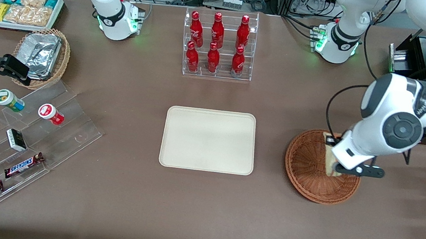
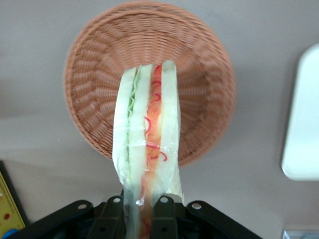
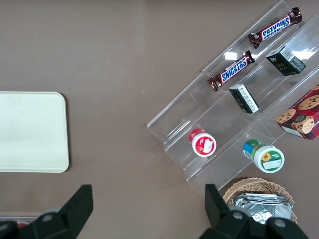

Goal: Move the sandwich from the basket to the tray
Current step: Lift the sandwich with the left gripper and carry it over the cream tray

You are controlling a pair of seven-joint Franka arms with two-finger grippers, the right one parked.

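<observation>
Sandwich (image 2: 148,144) was clamped between the fingers of the left gripper (image 2: 141,203), wrapped in clear film, held above the basket (image 2: 94,74) and clear of its weave. Looked lifted rather than resting, since most of the round rim showed beneath it in the wrist view. Judged as the carry step: pick done, transfer to the tray (image 1: 209,139) not yet made.

Hung with its long axis running out from the fingers, the layered cut edge facing the wrist camera, bread slices on the outside, green filling beside one slice and pink-red filling beside the other. Pointed away from the gripper toward the basket's middle. Seen from the front, stood roughly upright, partly hidden by the arm (image 1: 391,128).

Next called for a sideways carry toward the parked arm's end of the table, high enough to clear the basket rim, then a lowering onto the bare tray and a release. Tray lay near the basket, not touching it.
</observation>
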